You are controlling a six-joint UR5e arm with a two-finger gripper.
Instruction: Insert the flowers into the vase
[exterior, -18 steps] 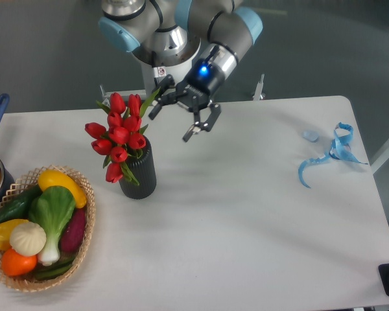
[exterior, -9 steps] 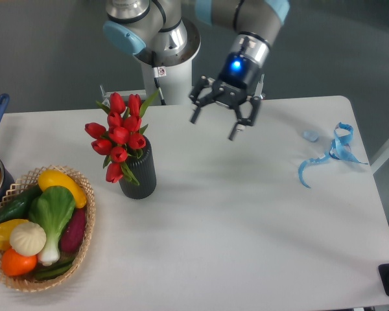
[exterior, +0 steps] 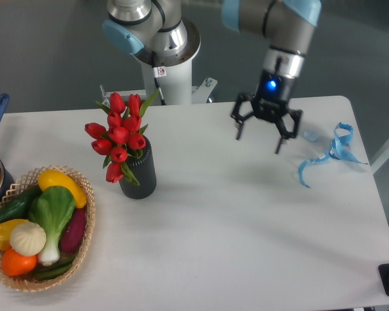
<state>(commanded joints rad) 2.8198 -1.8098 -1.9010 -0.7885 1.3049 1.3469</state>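
Red tulip flowers stand in the upright black ribbed vase, leaning left

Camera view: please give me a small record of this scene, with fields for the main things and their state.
flowers: red tulips, standing in the vase, some buds drooping over its left side
vase: black ribbed cylinder, upright on the table
gripper: open, empty, above the table, far right of the vase
basket: wicker, holding toy vegetables, at front left
ribbon: blue, near right edge
task state: flowers appear inserted
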